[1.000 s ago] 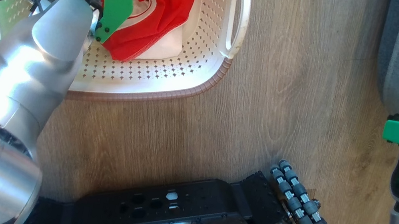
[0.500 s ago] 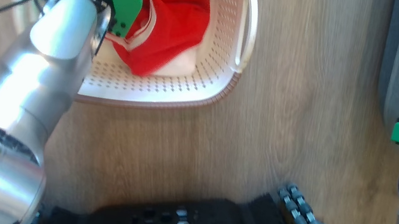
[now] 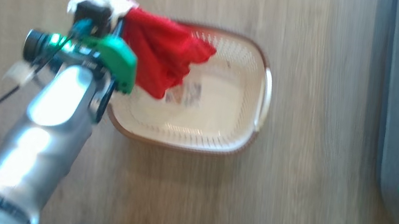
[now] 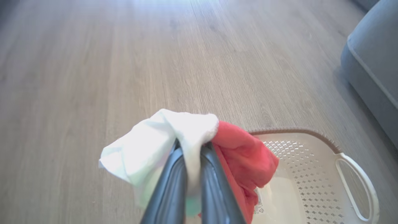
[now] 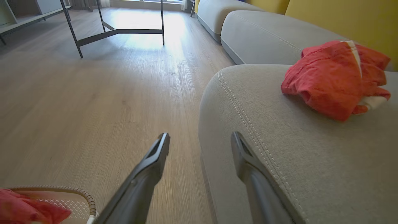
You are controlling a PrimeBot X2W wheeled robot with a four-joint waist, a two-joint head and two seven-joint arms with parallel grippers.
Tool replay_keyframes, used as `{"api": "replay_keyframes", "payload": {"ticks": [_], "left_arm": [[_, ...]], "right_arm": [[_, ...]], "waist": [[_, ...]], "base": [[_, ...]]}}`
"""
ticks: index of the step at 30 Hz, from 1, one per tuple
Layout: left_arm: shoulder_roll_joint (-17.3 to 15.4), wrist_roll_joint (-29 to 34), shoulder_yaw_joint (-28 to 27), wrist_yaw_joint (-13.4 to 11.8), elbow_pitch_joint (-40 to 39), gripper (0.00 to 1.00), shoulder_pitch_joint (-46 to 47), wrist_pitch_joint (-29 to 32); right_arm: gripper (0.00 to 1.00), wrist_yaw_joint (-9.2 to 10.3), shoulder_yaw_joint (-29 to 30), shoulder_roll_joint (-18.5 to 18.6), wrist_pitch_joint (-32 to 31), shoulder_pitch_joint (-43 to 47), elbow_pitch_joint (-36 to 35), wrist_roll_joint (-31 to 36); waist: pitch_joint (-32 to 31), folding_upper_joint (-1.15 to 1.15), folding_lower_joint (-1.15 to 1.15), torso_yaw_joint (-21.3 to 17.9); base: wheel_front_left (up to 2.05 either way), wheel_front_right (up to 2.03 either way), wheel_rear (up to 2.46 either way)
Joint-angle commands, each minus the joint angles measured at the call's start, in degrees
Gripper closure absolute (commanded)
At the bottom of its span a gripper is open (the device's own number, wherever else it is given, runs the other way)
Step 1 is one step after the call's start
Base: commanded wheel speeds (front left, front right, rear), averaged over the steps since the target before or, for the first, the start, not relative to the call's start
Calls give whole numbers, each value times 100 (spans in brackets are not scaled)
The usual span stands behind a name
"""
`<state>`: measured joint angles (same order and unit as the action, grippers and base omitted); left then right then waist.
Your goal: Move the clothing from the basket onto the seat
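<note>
- Left gripper (image 4: 190,148), bottom centre, is pressed together, pinching white cloth (image 4: 146,152) and red garment (image 4: 245,158) over the basket (image 3: 265,94).
- Basket's label sticker (image 3: 185,94), mid-frame: print too blurred to read.
- Right gripper (image 5: 200,141) is spread and empty, beside the seat (image 5: 279,149).
- Second red garment (image 5: 329,77) lies on the seat, upper right.
</note>
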<state>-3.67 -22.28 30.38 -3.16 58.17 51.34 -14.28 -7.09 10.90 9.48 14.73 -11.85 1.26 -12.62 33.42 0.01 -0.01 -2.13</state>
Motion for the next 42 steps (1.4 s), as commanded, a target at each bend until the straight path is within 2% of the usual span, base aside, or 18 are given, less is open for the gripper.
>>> {"api": "replay_keyframes", "payload": {"ticks": [1, 13, 26, 34, 42], "left_arm": [[-371, -54, -280, -90, -530, 100, -359, -69], [-1323, -206, -662, -476, -2659, 100, -2259, 9], [-2119, -466, -782, -381, -3951, 100, -3426, 397], [-2374, -559, -911, -527, -4495, 100, -3733, 561], [-2413, -576, -917, -617, -4821, 100, -3725, 632]], "right_arm": [[0, -40, -45, 144, 27, 287, -75, 39], [0, -40, -294, 420, 27, 784, 374, 127], [0, -40, -504, 507, 27, 1139, 690, 78], [0, -40, -676, 471, 27, 1200, 799, 100], [0, -40, -825, 478, 27, 1145, 849, 95]], "waist": [[-1178, -1, 1, 637], [-2539, -1, 1, 982], [-3178, -1, 1, 1015], [-3332, -1, 1, 971], [-3252, -1, 1, 963]], "base": [[0, 0, 0], [0, 0, 0], [0, 0, 0], [0, 0, 0], [0, 0, 0]]}}
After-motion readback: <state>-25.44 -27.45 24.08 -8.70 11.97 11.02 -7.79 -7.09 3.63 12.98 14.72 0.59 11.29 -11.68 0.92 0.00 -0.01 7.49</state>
